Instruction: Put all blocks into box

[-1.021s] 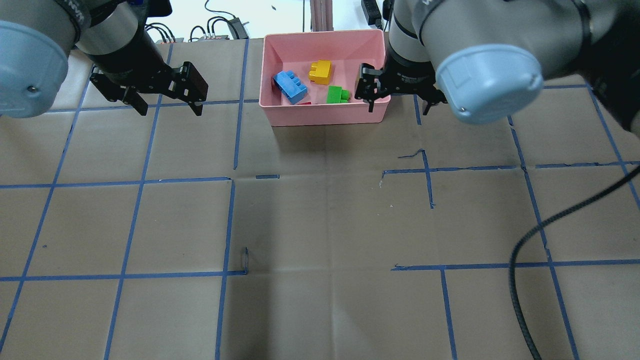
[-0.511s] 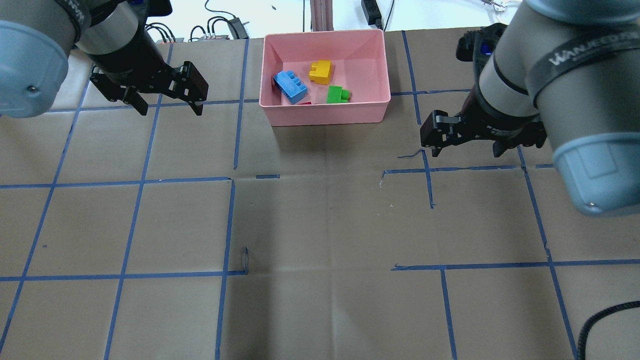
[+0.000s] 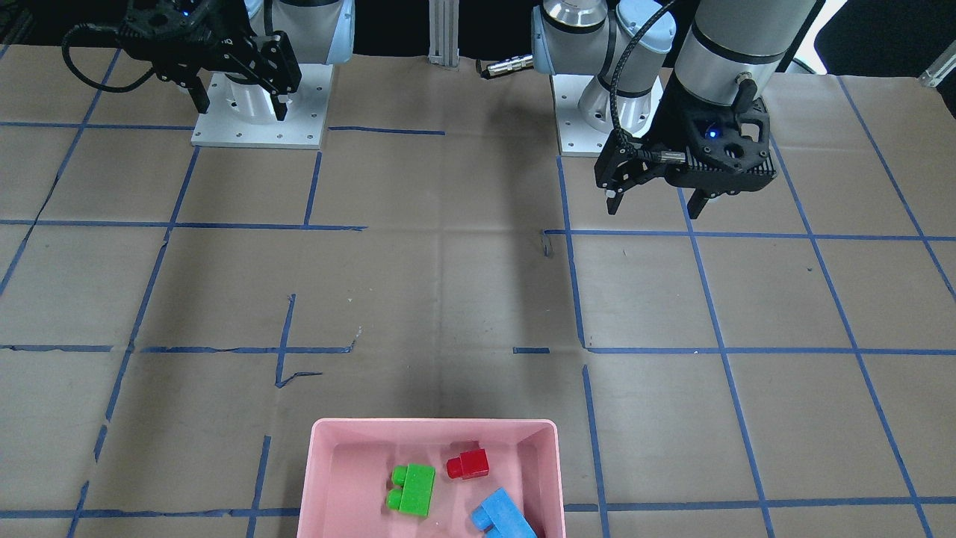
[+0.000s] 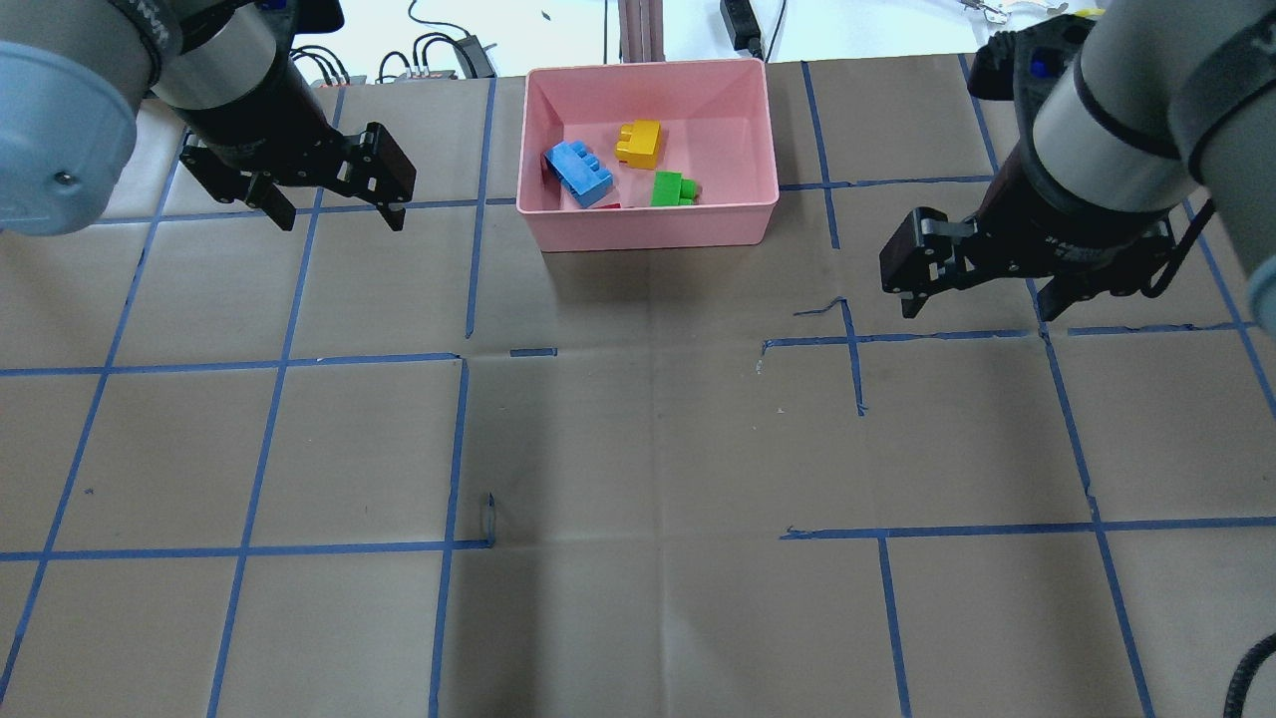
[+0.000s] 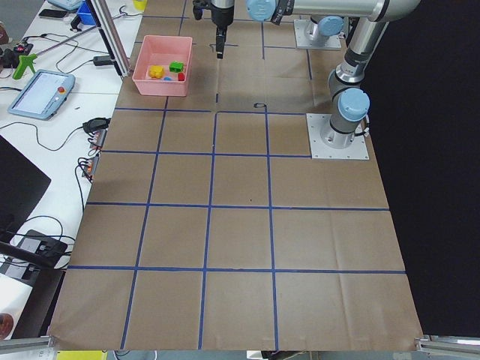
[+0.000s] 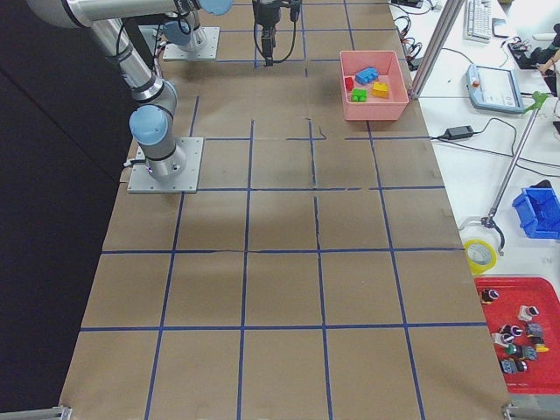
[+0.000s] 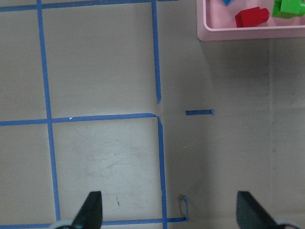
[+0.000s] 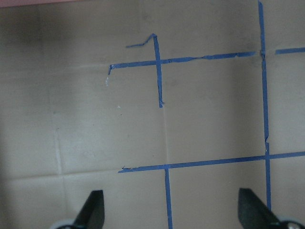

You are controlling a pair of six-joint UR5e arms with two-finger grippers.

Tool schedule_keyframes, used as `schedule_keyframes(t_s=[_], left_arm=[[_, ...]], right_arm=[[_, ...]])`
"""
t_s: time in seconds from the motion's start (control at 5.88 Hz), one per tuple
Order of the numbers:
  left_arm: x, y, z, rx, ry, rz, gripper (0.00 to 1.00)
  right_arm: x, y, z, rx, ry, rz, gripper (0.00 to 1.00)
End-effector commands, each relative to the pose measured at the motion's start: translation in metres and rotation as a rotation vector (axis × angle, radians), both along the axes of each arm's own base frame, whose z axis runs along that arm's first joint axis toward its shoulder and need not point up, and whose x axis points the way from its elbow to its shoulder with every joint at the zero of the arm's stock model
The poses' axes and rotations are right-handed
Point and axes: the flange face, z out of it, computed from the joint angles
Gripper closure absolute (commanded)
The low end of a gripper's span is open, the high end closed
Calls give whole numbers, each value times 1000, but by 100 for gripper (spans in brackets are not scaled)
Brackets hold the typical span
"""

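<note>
**Box (image 4: 653, 224) holds all four; both my grippers hang empty**

The box sits at the far side of the table (image 4: 638, 449), roughly between my two arms, its long side running left to right across my reach. All four blocks lie inside it, so I judge the task done.

The blue block (image 4: 578, 173) is by the box's left wall. Its long axis runs on a diagonal, and it looks tipped rather than flat. The yellow block (image 4: 639, 144) is near the middle, toward the far wall. The green block (image 4: 670, 188) lies on its side with its studs pointing to my right. The red block (image 3: 467, 464) sits close to the wall nearest me, which hides most of it from overhead.

If I had to lift one again, I would expect a light, stiff, glossy piece that could slip or squirt out of a pinch. I would close across two flat side faces near the middle of the long axis, never across the studs. The box looks light enough to slide if knocked.

My left gripper (image 4: 339, 219) hangs to the box's left, well apart from it, its fingers (image 7: 90, 212) spread wide over bare paper. My right gripper (image 4: 982, 304) hangs to the box's right and nearer me, also spread, with nothing between its fingers.
</note>
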Motion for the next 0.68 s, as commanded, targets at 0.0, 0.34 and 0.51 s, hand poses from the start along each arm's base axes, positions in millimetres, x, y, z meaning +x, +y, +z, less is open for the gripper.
schedule_keyframes(t_s=[0.0,0.34,0.51], left_arm=[[0,0,0,0,0,1,0],[0,0,1,-2,0,2,0],[0,0,1,-2,-1,2,0]], right_arm=[[1,-30,10,57,8,0,0],[1,-27,-22,120,10,-1,0],[1,-28,-35,116,10,-3,0]])
